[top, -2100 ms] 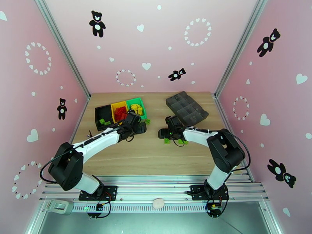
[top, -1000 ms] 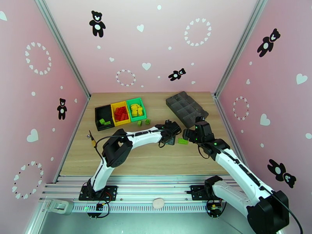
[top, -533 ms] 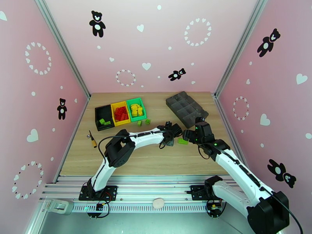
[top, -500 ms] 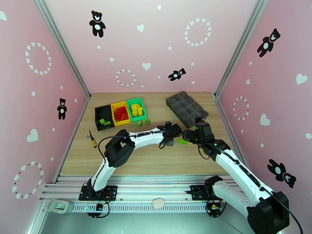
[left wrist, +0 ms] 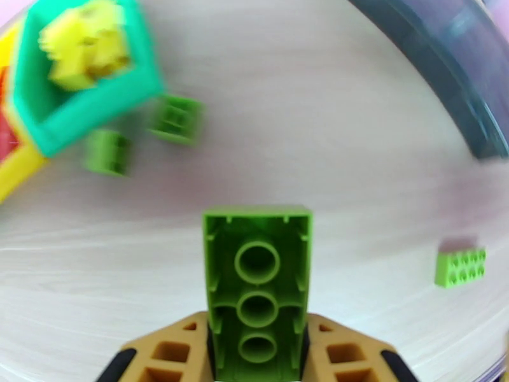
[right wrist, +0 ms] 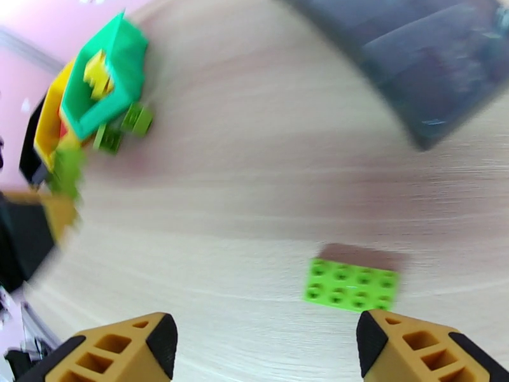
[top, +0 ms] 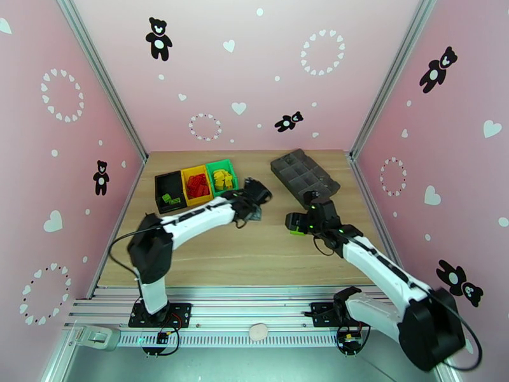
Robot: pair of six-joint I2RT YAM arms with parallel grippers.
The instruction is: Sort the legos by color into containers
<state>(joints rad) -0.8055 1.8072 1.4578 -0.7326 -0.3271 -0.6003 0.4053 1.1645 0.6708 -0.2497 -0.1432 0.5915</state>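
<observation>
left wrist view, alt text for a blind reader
The left gripper is shut on a green lego, hollow underside facing the camera, above a wooden table. Two more green legos lie near a green bin of yellow legos.

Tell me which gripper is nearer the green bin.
Left. The left gripper, shut on a green lego, is just right of the green bin's near corner. The right gripper, open, is farther right, by another green lego near the grey tray.

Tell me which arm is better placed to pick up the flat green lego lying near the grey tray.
Right. The right end effector is open, with the flat green lego lying just ahead of it. The left end effector is shut on a second green lego, so it is occupied.
</observation>
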